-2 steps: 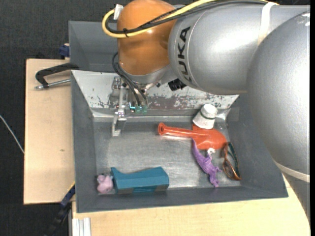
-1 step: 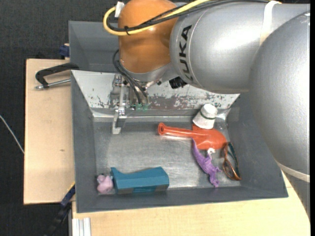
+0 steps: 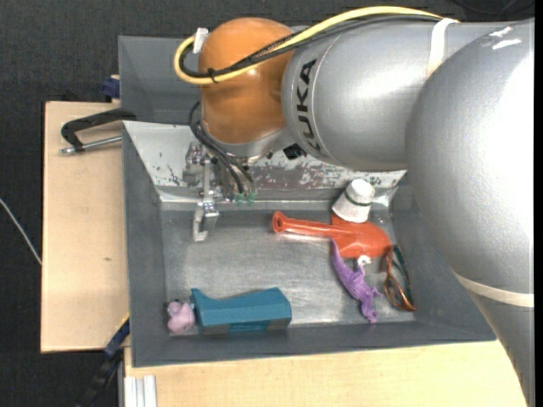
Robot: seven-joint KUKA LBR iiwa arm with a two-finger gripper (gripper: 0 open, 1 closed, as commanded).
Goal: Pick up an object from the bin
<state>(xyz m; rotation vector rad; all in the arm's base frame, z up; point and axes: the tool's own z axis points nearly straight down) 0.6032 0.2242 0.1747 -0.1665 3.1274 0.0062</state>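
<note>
Camera view: teal rectangular plastic block (image 3: 242,309) is lying along the near wall, small pink soft lump (image 3: 179,316) touching its left end. The block is looking stiff and light, best taken across its narrow width. Farther back, gripper (image 3: 204,220) is hovering over bare floor, jaw state impossible to tell.

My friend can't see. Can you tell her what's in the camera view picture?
A robot arm's gripper hangs over bare floor at the back left of a grey bin. A teal block and pink toy lie in front; an orange scoop, white bottle and purple toy lie right.
</note>
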